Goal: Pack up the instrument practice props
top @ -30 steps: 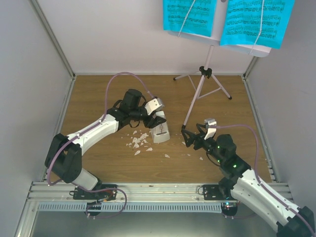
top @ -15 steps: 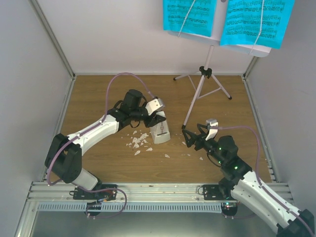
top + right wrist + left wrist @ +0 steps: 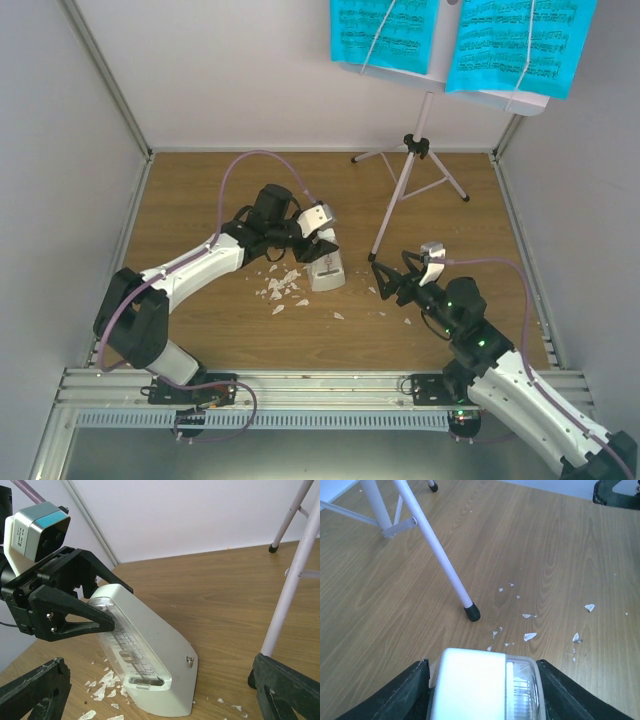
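white pyramid metronome (image 3: pixel 328 270) stands on the wooden table (image 3: pixel 200 190), its top right between the left gripper's (image 3: pixel 318 243) fingers, one each side. honestly can't tell if they're squeezing it or just hugging it. right gripper (image 3: pixel 384 279) is spread wide near the metronome's right, beside the music stand's (image 3: pixel 405 190) foot. white crumbs (image 3: pixel 280 290) lie just left of the metronome.
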Controlling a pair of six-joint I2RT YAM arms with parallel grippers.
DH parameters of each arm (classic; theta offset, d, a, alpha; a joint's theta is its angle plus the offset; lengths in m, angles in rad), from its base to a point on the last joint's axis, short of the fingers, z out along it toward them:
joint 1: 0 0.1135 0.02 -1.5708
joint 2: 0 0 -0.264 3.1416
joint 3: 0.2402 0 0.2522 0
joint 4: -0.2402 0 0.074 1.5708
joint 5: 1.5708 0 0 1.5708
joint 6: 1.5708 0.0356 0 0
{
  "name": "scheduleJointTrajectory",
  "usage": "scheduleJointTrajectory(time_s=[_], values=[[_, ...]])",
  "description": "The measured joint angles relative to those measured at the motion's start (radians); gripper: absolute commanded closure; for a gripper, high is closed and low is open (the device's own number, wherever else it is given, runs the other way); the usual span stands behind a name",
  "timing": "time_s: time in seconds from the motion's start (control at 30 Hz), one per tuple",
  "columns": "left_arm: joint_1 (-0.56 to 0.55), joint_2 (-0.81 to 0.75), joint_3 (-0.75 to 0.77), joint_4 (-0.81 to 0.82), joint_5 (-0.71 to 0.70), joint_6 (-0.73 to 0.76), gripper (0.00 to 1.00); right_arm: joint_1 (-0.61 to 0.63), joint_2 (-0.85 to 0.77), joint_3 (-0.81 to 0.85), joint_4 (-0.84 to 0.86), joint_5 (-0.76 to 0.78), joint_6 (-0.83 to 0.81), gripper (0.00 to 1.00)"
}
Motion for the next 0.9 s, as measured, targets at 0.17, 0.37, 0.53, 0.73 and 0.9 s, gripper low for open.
scheduleJointTrajectory(time_s=[0.17,0.37,0.53,0.73,0.9], values=[[0.0,0.001,0.0,0.0,-0.015,0.005,0.58,0.0,-0.003,0.0,-0.012,0.0,0.0,0.01],[0.023,-0.001,0.0,-0.005,-0.021,0.003,0.65,0.0,-0.004,0.0,-0.016,0.004,0.0,0.0],[0.198,-0.032,0.0,-0.048,-0.018,-0.003,0.65,0.0,-0.017,0.0,-0.031,0.007,0.0,0.01],[0.526,-0.051,0.01,-0.064,-0.073,-0.004,0.65,0.0,-0.016,0.0,-0.033,0.008,-0.001,0.0],[0.716,-0.021,0.087,-0.086,-0.074,-0.003,0.66,0.0,-0.009,0.0,-0.035,0.009,-0.001,0.01]])
